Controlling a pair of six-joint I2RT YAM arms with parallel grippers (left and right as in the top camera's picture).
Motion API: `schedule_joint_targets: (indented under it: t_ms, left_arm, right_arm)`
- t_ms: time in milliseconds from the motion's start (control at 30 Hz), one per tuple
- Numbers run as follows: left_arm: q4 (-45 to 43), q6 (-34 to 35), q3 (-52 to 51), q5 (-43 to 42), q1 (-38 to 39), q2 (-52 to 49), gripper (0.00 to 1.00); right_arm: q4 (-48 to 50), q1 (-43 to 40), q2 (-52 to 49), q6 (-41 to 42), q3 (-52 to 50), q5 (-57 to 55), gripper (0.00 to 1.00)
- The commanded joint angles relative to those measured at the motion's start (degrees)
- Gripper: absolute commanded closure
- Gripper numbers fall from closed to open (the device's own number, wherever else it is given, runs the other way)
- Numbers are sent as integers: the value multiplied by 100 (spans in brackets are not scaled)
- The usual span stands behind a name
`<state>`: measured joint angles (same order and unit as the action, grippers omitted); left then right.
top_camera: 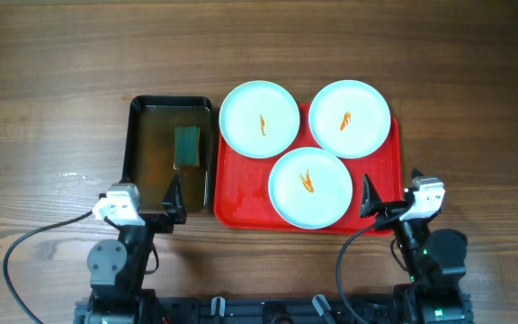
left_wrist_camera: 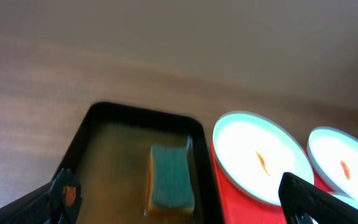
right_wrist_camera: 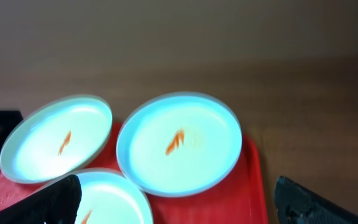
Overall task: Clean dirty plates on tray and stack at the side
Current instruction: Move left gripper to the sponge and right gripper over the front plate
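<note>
Wooden bench, bearing red tray with three orange-smeared plates, unstacked. Alongside, black basin with sponge. Left hand spread wide, empty; right hand likewise.

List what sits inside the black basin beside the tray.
The basin holds brownish water and one green-topped sponge lying in it. The basin floor under the sponge is covered.

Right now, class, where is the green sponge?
In the overhead view the sponge lies in the black basin of brownish water, toward its right side, just left of the red tray and the nearest plate.
</note>
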<state>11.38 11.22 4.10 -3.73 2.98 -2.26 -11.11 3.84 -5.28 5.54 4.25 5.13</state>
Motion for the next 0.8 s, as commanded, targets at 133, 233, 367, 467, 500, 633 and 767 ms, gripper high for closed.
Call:
schedule_joint_targets:
  t_ms: [133,233,367,467,500,633,767]
  left_arm:
    - [592,146,1419,-2,-15,-1661,0]
    - [990,162,2330,-203,-15,-2826,0]
    - [2155,164,3709,-472,-15,-4275,0]
    - [3226,162,4701,-501,-15,-5167,0]
    - [3383,164,4874,-507,-15,-5348,0]
    - [3534,164,4959,-621,-15,-5678,0]
    - [3047,164,4959,-782,-15,-5781,0]
  right_arm:
    - [-1252,7,-1556,243,1766,284,1]
    - [-1963,7,-2640,238,2651,417,0]
    - [-3042,7,-4046,234,3910,568,1]
    - [-4054,7,-4948,227,4865,702,1]
    - [-4113,7,-5167,197,4990,678,0]
    - [-3921,7,-5731,363,5007,1493,1]
    - [-3884,7,-5783,382,5007,1464,1]
